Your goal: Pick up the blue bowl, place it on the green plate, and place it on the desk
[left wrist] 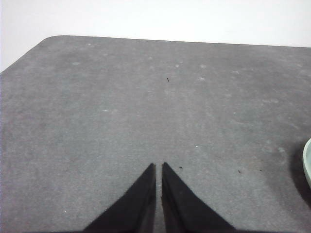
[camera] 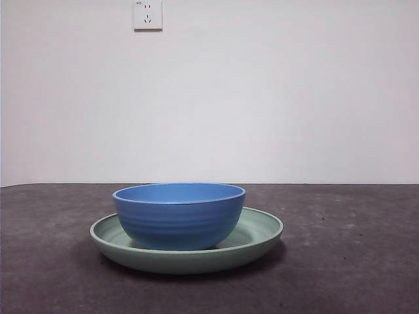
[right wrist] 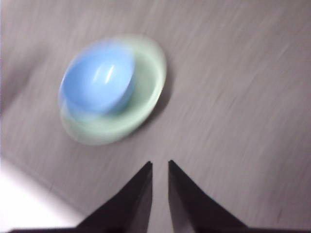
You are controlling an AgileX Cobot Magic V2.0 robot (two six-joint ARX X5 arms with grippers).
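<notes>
The blue bowl (camera: 179, 214) stands upright inside the green plate (camera: 258, 234) on the desk (camera: 353, 261), a little left of the plate's middle. The blurred right wrist view shows the bowl (right wrist: 98, 81) in the plate (right wrist: 146, 92) from above, well ahead of my right gripper (right wrist: 160, 165), which is empty with its jaws close together, a narrow gap between the tips. My left gripper (left wrist: 158, 166) is shut and empty over bare desk (left wrist: 121, 107); only the plate's rim (left wrist: 308, 162) shows at that picture's edge. Neither gripper shows in the front view.
A white wall with a power socket (camera: 147, 14) stands behind the desk. The desk's rounded far corner (left wrist: 51, 40) shows in the left wrist view. A pale strip beyond the desk's edge (right wrist: 29, 194) shows in the right wrist view.
</notes>
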